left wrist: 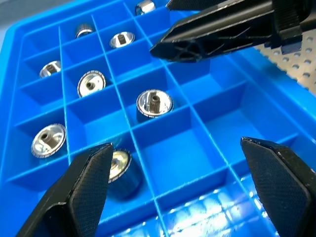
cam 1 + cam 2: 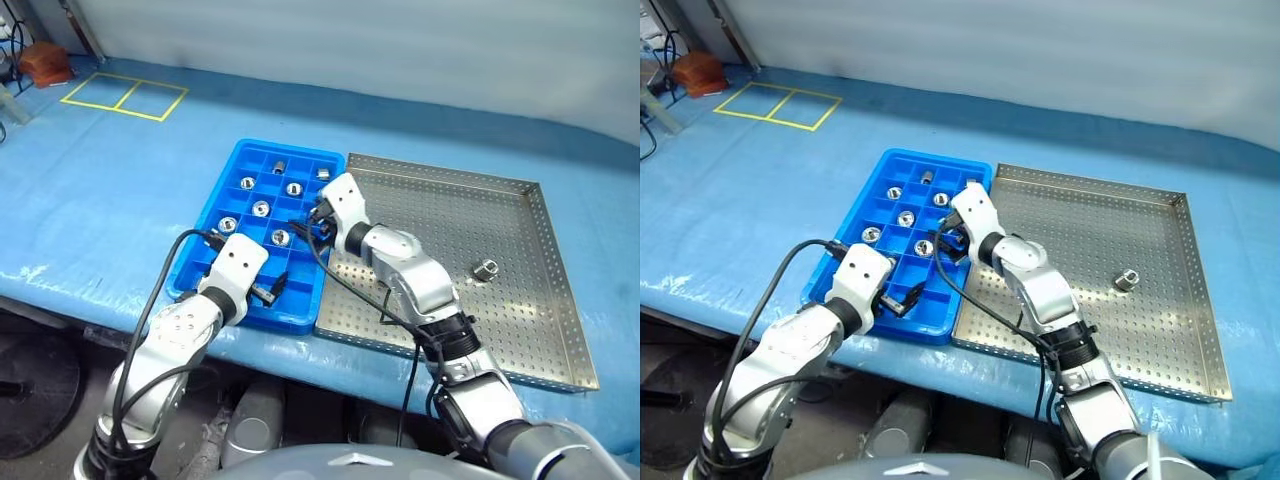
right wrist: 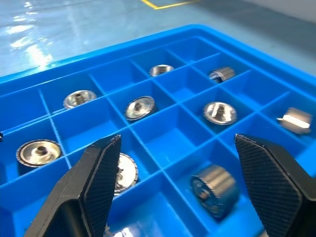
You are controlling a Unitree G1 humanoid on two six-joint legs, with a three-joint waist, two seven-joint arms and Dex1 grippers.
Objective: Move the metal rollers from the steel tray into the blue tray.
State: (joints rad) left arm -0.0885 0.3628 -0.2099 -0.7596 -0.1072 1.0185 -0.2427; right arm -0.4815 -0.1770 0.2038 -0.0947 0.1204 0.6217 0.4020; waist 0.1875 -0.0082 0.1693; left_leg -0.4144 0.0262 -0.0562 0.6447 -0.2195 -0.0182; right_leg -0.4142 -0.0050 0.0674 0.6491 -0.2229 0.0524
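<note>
Both hands empty, fingers apart: right hand [image 2: 310, 228] and left hand [image 2: 274, 291] over blue tray [image 2: 225, 190] (rollers inside).

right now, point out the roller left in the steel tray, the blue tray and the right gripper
roller [image 2: 486, 268]: left eye view, on its shiny side.
steel tray [image 2: 520, 330]: left eye view, bare perforated floor.
blue tray [image 2: 222, 181]: left eye view, left rim.
right gripper [image 3: 185, 182]: right wrist view, midway between its fingertips.

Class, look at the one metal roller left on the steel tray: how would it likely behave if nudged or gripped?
The metal roller looks round and shiny, so it may roll across the steel tray and slip between fingers. Being solid metal, it is probably stiff and heavy for its size.
</note>
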